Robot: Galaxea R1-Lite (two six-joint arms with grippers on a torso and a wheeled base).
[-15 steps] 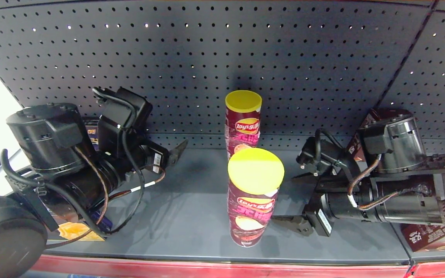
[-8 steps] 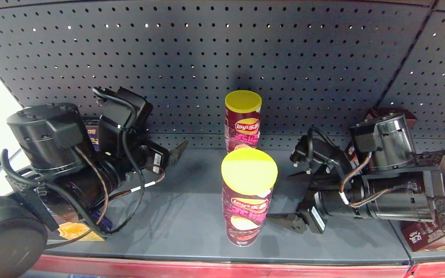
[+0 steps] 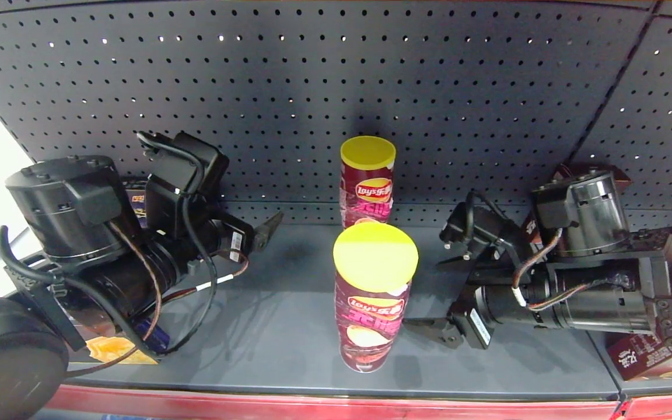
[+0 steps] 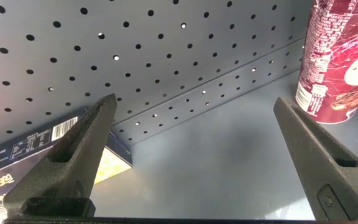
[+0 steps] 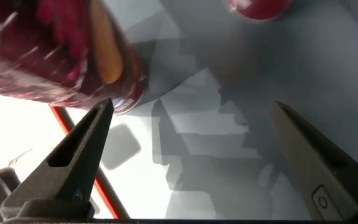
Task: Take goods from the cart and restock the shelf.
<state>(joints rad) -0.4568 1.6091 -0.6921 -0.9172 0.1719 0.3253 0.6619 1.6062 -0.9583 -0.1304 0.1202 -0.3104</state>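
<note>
On the shelf (image 3: 277, 338), the front can (image 3: 374, 306) stands near the edge, the rear can (image 3: 367, 186) behind it by the pegboard (image 3: 289, 87). The left gripper (image 4: 194, 102) lies well left; the right gripper (image 5: 192, 104) just right of the front can.

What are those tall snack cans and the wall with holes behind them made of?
Cans: probably cardboard tubes in glossy printed film, judging by the sheen; the yellow lids look like smooth matte plastic. Wall: likely painted sheet metal, dark grey and matte, with regular punched holes letting light through.
</note>
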